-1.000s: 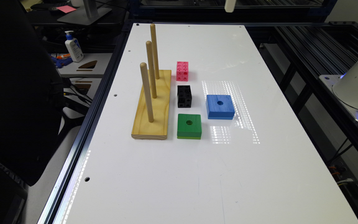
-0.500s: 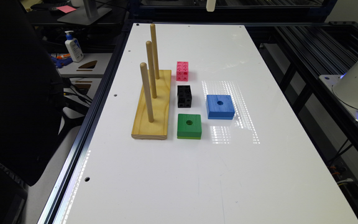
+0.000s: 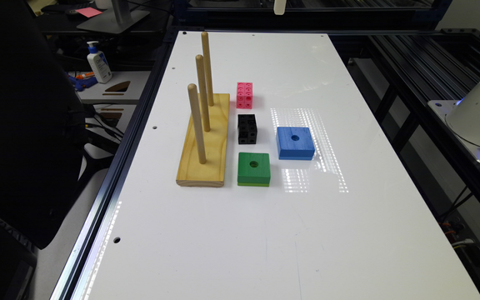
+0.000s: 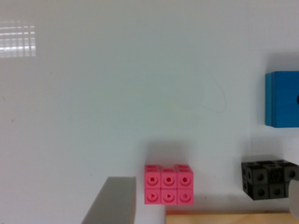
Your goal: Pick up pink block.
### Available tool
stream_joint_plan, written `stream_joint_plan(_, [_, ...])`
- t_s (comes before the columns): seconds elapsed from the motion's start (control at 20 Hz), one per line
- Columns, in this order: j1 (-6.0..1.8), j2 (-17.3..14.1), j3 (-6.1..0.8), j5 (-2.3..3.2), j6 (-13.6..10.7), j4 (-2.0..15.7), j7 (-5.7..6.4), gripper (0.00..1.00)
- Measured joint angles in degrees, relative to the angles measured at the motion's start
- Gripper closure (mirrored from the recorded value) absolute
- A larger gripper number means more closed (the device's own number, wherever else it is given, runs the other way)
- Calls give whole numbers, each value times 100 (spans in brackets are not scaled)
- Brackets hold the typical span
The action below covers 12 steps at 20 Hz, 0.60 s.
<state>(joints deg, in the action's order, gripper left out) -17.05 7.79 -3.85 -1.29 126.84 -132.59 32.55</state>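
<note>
The pink block [image 3: 244,95] sits on the white table [image 3: 265,233], beside the far end of the wooden peg base [image 3: 205,141]. In the wrist view the pink block [image 4: 168,185] lies between my two grey fingers [image 4: 114,198], nearer to one of them, with nothing held. My gripper [image 4: 208,186] is open. In the exterior view the gripper [image 3: 279,6] shows as a white part high above the table's far edge, well apart from the block.
A black block [image 3: 247,129] of the same shape stands just nearer than the pink one. A green block [image 3: 253,168] and a blue block [image 3: 295,143] lie nearer still. Three upright pegs [image 3: 199,93] rise from the wooden base.
The white gripper part at the top of the exterior view has shifted toward that view's left. The blocks have not moved.
</note>
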Motion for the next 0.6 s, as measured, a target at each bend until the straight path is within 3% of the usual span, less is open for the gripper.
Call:
stream_joint_plan(0.2, [-82, -3, 1, 0, 0, 13, -93, 0])
stream_joint_plan(0.6, [-90, -46, 0, 3, 1, 71, -107, 0])
